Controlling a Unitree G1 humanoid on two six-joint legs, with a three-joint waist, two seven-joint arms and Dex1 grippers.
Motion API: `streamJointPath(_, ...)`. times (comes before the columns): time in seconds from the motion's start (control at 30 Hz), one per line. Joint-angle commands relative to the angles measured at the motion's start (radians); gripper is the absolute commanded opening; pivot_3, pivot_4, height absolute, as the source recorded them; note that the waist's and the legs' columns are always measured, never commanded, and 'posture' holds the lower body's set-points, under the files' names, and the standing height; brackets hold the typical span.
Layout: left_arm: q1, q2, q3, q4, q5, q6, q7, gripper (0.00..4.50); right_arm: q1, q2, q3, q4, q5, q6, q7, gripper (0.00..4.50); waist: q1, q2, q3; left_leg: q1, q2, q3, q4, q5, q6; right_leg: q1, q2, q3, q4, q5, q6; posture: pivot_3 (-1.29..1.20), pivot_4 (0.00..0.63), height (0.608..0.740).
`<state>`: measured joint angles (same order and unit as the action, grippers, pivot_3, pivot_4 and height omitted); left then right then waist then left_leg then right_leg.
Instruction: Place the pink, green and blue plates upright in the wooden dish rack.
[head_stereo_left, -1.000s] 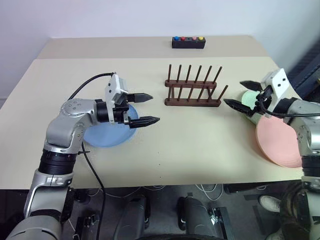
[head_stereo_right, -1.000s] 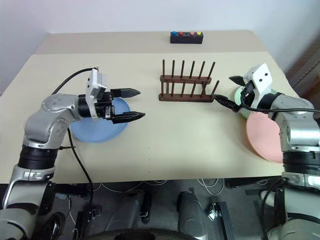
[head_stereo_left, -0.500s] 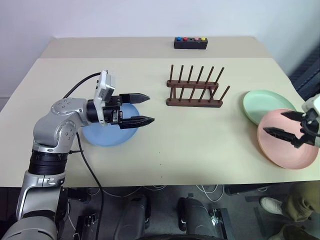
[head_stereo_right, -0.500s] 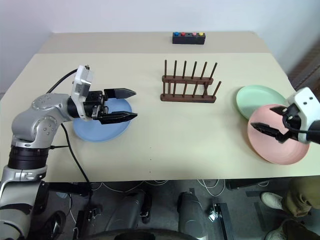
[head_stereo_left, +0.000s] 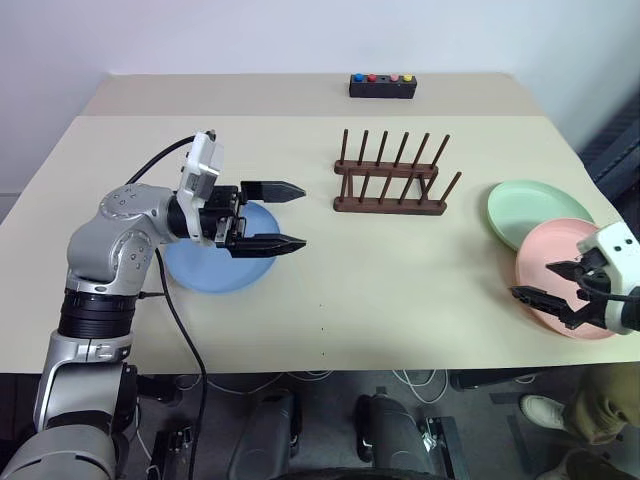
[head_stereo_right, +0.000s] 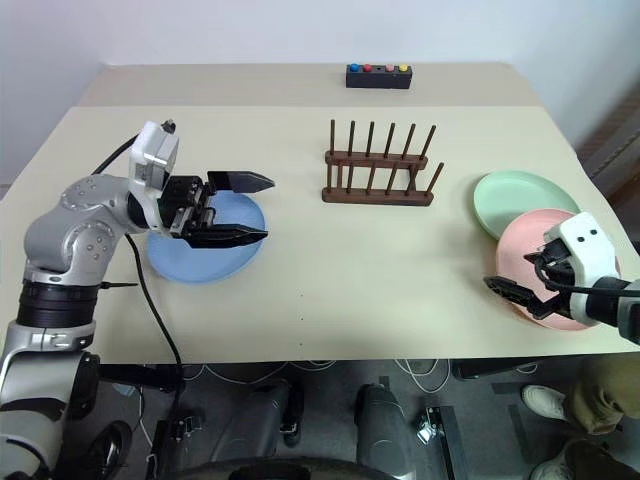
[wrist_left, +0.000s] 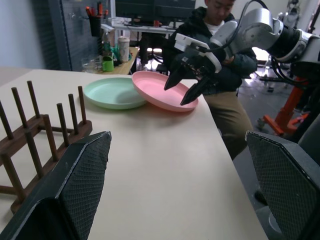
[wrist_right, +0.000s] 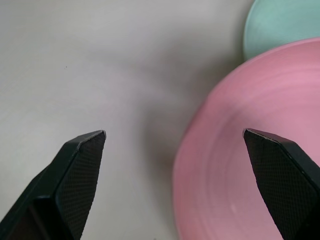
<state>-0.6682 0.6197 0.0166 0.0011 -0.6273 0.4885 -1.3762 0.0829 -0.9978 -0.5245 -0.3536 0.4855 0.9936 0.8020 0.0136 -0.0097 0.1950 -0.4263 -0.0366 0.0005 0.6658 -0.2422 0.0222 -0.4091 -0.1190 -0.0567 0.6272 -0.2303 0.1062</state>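
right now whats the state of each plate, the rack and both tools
pink plate: tilted, rim resting on the green plate
green plate: flat
blue plate: flat
rack: upright, no plates in it
left tool: open, holding nothing
right tool: open, holding nothing

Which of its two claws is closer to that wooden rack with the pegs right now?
The left. The left gripper hangs open above the blue plate, a short way from the wooden rack. The right gripper, also open, is farther off, over the pink plate near the table's edge.
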Motion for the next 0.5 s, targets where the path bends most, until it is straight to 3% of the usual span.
streamJointPath(0.03, 0.006, 0.002, -0.01, -0.004, 0.031, -0.058, -0.011, 4.42, -0.007, 0.014, 0.008, -0.029, 0.004, 0.012, -0.031, 4.5, 0.0, 0.0, 0.0, 0.0, 0.0, 0.0, 0.0, 0.0, 0.0, 0.0, 0.0, 0.0, 0.0, 0.0, 0.0, 0.0, 0.15, 0.735)
streamJointPath(0.3, 0.017, 0.01, -0.01, -0.022, 0.04, -0.079, 0.005, 4.42, -0.014, 0.061, 0.127, 0.067, -0.121, -0.126, -0.131, 4.5, 0.0, 0.0, 0.0, 0.0, 0.0, 0.0, 0.0, 0.0, 0.0, 0.0, 0.0, 0.0, 0.0, 0.0, 0.0, 0.0, 0.15, 0.735)
streamJointPath(0.5, 0.017, 0.016, -0.008, -0.027, 0.044, -0.084, 0.013, 4.5, -0.036, 0.068, 0.157, 0.077, -0.138, -0.149, -0.139, 1.67, -0.001, 0.0, 0.0, 0.0, 0.0, 0.0, 0.0, 0.0, 0.0, 0.0, 0.001, 0.0, 0.0, 0.001, 0.001, 0.0, 0.15, 0.735)
